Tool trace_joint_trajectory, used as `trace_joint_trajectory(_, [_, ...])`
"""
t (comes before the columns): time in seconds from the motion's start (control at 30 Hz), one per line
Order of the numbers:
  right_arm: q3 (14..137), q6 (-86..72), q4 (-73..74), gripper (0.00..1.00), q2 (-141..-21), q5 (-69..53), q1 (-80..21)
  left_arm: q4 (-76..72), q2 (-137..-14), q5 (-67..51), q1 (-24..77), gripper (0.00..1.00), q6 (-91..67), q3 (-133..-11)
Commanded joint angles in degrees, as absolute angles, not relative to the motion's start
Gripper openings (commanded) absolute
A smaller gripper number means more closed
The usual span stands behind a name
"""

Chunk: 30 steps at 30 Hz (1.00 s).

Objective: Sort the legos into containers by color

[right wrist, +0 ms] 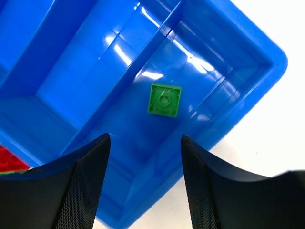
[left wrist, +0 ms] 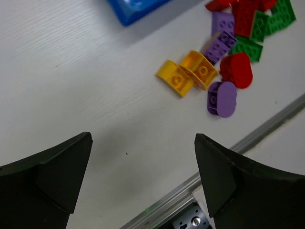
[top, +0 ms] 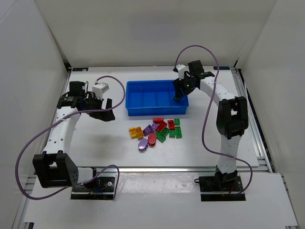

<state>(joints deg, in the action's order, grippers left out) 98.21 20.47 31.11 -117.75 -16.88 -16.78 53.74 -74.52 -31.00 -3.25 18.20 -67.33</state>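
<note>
One green lego (right wrist: 164, 99) inside tray (right wrist: 224, 102), pile (top: 159, 131) outside.

No writing, label, brand or number can be read in any view. The green lego (right wrist: 164, 99) at the centre of the right wrist view, the blue tray (right wrist: 248, 52) around it and the yellow legos (left wrist: 175, 78) show no legible marks.

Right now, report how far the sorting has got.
Done: one green brick lies in the blue tray's end compartment. In hand: nothing; both pairs of jaws stand open and empty. Left: the red, green, purple and yellow bricks loose on the table.
</note>
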Motion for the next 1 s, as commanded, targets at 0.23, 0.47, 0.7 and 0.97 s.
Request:
trace_joint_trajectory(0.23, [91.0, 19.4, 32.8, 0.66, -97.9, -18.6, -16.4, 61.1, -75.7, -31.2, 14.8, 0.94, 35.1, -66.6])
trace_joint_trajectory(0.47, [86.8, 21.4, 36.6, 0.66, -92.5, -20.7, -11.4, 59.8, -80.7, -30.1, 22.9, 0.85, 42.1, -66.1])
trace_joint_trajectory(0.7, [83.9, 20.8, 36.8, 0.66, -90.8, -21.2, -10.1, 54.9, -87.3, -29.1, 28.9, 0.84, 41.0, -69.1])
trace_joint_trajectory(0.97, [83.6, 21.4, 37.8, 0.66, -91.3, -21.7, -8.9, 47.9, -92.6, -24.7, 32.1, 0.84, 38.4, -70.0])
